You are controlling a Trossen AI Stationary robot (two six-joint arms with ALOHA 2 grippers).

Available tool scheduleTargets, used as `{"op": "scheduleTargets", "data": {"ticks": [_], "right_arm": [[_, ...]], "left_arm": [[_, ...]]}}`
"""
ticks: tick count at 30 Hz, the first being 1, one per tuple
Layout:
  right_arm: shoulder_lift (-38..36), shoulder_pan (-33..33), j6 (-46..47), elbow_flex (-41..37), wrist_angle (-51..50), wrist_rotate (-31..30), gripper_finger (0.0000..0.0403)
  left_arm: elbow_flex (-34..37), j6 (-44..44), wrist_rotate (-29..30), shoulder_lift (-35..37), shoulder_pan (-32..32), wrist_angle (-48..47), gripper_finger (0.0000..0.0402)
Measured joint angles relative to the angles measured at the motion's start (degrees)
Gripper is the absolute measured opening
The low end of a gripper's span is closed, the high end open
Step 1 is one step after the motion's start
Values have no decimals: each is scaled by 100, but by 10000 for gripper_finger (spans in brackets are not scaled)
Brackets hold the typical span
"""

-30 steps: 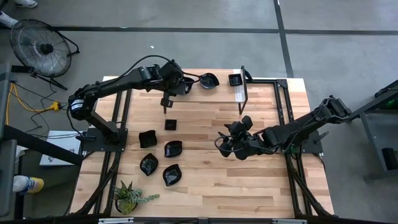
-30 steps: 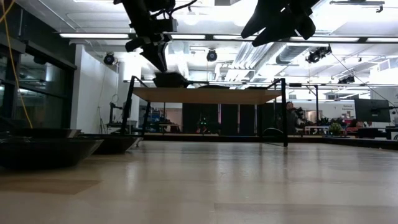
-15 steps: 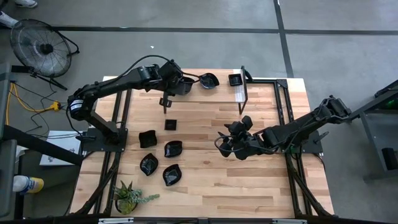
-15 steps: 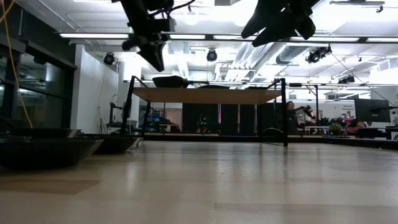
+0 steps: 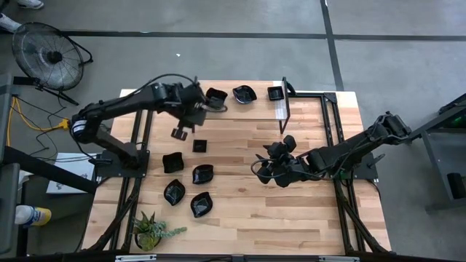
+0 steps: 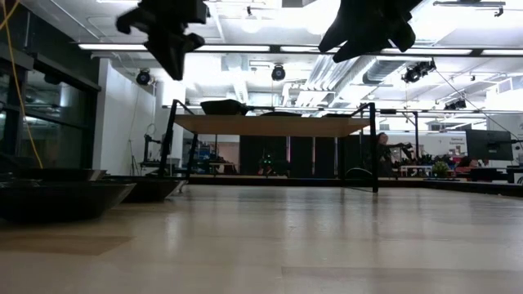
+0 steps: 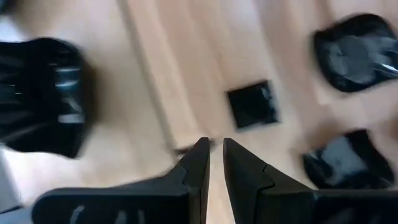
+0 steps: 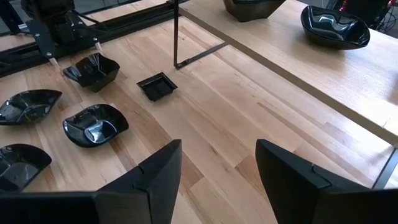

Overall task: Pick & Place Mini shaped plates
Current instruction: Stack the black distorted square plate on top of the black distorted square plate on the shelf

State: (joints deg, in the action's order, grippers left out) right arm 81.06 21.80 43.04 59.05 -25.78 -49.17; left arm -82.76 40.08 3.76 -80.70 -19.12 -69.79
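Left gripper now back off the shelf, jaws nearly clenched, empty; no legible writing

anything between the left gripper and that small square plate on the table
Nothing visible. The left gripper, empty and nearly shut, hangs over bare wood just short of the small square plate. The other plates lie off to the sides.

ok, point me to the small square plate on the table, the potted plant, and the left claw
small square plate (image 5: 199, 145), high view, middle of the dish
potted plant (image 5: 149, 231), high view, centre of its leaves
left claw (image 5: 179, 133), high view, between the fingertips
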Motion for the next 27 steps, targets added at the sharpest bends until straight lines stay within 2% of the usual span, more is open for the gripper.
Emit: {"op": "scheduleTargets", "data": {"ticks": [4,7,12,20,27], "right_arm": [[0,0,0,0,-7,4,200],[0,0,-1,0,-9,11,200],[0,0,-3,0,-51,128,201],[0,0,-1,0,-136,134,201],[0,0,33,0,-129,122,201]], "left_arm": [[2,-495,183,34,454,-380,42],[175,-801,173,117,776,-323,42],[1019,-1426,168,387,1312,69,42],[2348,-3099,177,868,2171,409,42],[2915,-4555,725,993,3109,650,42]]}}
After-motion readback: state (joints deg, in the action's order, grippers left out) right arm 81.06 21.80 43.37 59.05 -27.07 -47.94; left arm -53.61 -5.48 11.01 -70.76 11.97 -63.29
